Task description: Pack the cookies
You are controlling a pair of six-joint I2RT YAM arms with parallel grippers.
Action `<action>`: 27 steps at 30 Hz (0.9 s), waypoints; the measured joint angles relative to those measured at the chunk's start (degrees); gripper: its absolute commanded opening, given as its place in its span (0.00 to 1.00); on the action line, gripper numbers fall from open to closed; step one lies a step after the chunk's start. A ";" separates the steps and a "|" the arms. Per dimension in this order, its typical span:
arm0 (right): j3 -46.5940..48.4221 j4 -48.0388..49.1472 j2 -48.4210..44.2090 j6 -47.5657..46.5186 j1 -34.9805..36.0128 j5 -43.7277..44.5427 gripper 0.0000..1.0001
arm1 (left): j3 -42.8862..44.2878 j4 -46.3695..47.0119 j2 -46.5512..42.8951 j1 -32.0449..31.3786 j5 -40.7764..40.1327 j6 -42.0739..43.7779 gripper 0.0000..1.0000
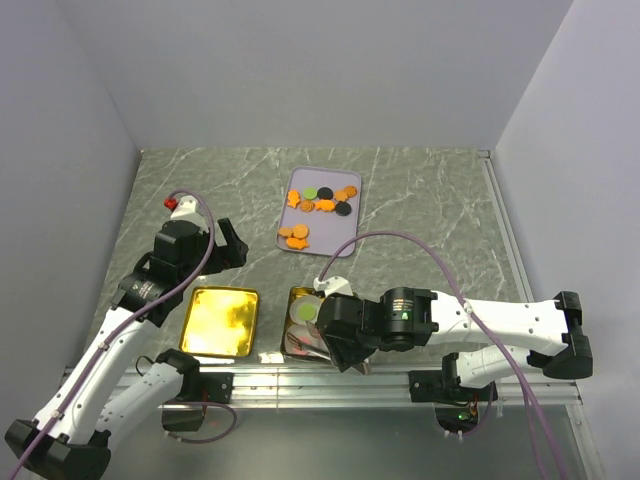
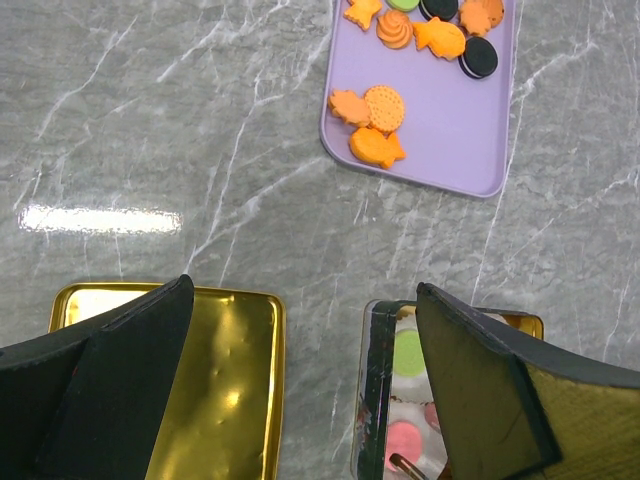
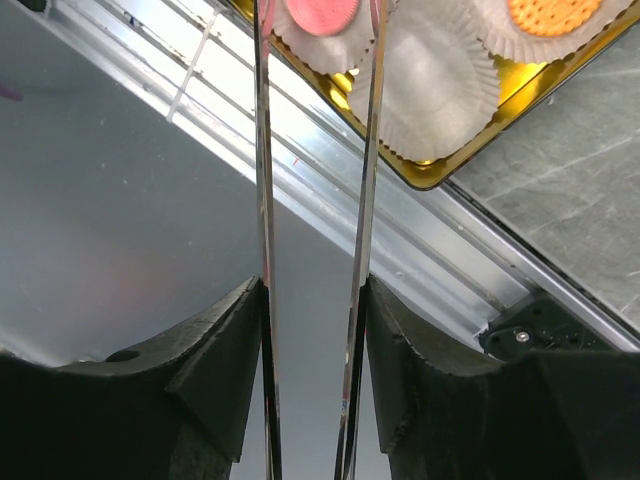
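Observation:
Several cookies, mostly orange with black and green ones, lie on a purple tray; they also show in the left wrist view. A gold tin lined with white paper cups holds a green cookie, a pink cookie and a round orange cookie. My right gripper holds metal tongs, whose tips reach the pink cookie. In the top view it covers the tin's right side. My left gripper hangs open and empty above the table, just behind the lid.
A gold lid lies flat left of the tin, and shows in the left wrist view. The aluminium rail at the table's near edge runs just beside the tin. Grey walls close in left, back and right.

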 measured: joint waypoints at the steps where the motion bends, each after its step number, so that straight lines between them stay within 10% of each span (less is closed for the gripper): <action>1: 0.00 -0.02 0.00 0.00 0.00 0.26 0.51 | 0.00 0.00 -0.07 0.00 -0.02 0.00 0.99; 17: 14.51 -2.71 3.43 -3.58 -1.70 4.02 0.52 | 0.00 -0.15 -1.97 -0.04 -1.55 -0.11 0.99; 27: 22.84 -2.03 8.15 -11.58 -18.97 1.99 0.52 | 0.00 -0.17 -2.71 -0.11 -2.82 -0.22 0.99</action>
